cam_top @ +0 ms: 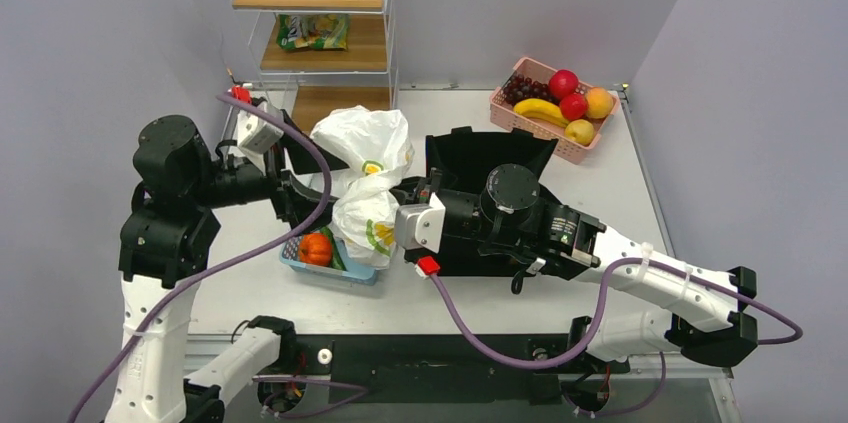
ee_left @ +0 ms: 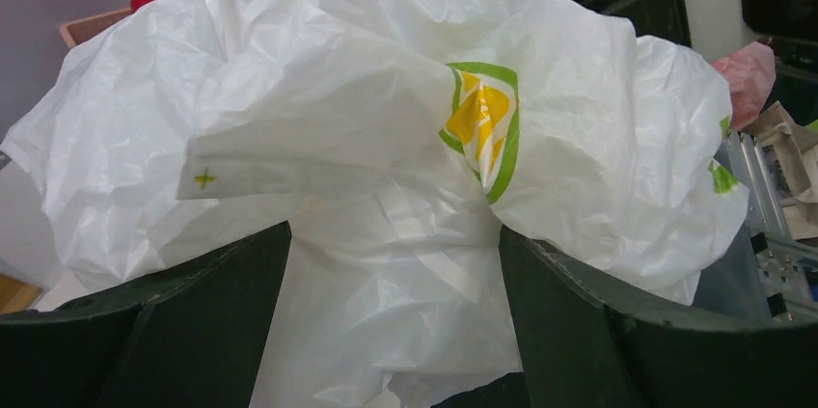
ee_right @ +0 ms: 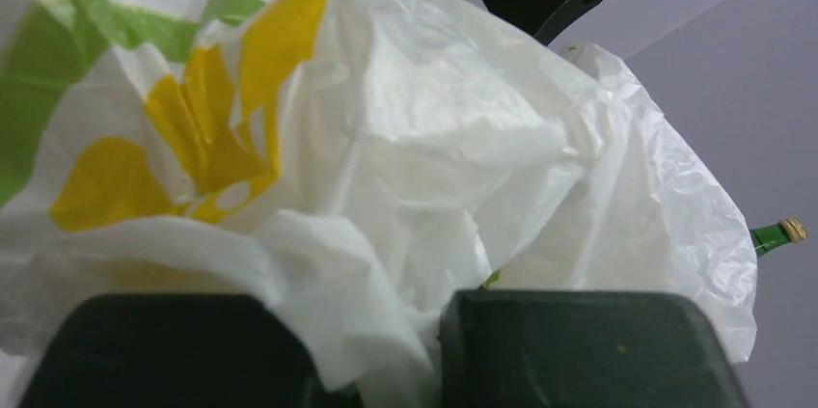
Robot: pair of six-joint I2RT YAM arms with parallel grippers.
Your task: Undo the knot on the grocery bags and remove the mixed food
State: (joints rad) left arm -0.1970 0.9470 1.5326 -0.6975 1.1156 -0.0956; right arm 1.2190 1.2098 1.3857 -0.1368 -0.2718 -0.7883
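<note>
**Both grippers on the grocery bag**

Right gripper (ee_right: 381, 355) is clamped on a fold of the grocery bag (cam_top: 365, 143), with plastic pinched between its fingers. Left gripper (ee_left: 395, 331) has its jaws spread and bag bunched in the gap, touching both fingers; cannot tell if it grips. The bag sits between the two grippers. An orange pumpkin (cam_top: 315, 248) lies in a blue basket (cam_top: 352, 274) just below the left gripper.
</note>
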